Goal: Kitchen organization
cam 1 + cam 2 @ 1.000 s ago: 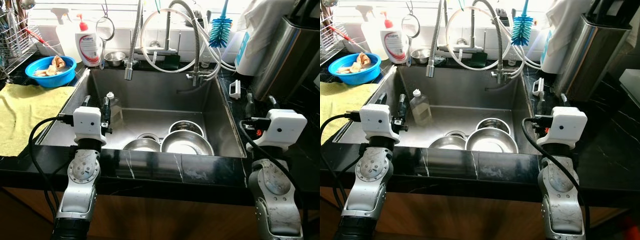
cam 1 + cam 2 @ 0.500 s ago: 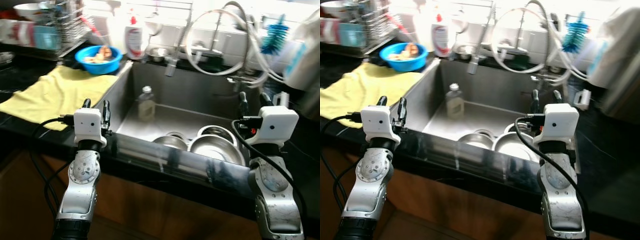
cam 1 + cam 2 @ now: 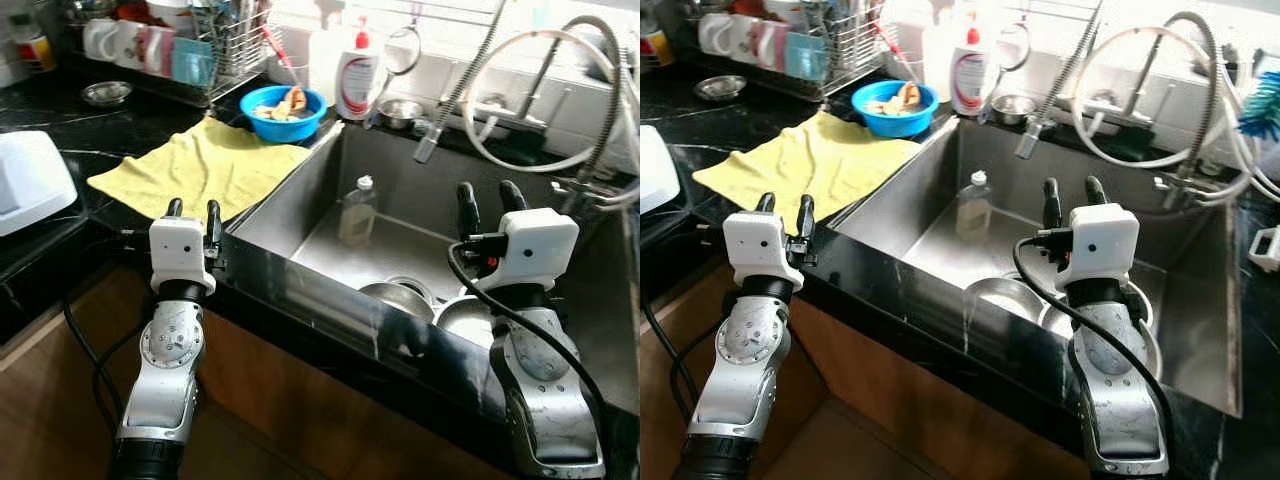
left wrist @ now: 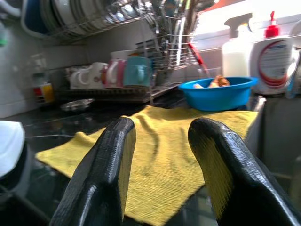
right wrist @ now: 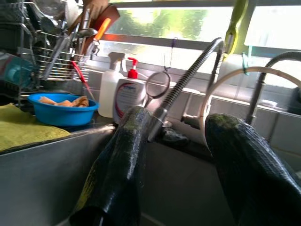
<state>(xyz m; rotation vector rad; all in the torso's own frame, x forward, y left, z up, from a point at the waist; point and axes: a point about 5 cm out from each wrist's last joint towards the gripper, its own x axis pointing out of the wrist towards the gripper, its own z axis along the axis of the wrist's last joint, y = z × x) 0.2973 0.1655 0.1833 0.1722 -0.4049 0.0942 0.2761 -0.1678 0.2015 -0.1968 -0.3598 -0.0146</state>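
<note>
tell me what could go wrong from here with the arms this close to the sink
The right claw hangs open above the steel bowls in the sink; a careless drop could clang into them. The clear bottle stands upright nearby and might tip if brushed. The left claw, open at the counter edge by the yellow cloth, could snag it.

White dish-soap pump bottle [image 3: 356,84] at twelve o'clock of the blue bowl's side of the sink, red-and-blue label, its lettering too small and blurred to read, no other text legible
</note>
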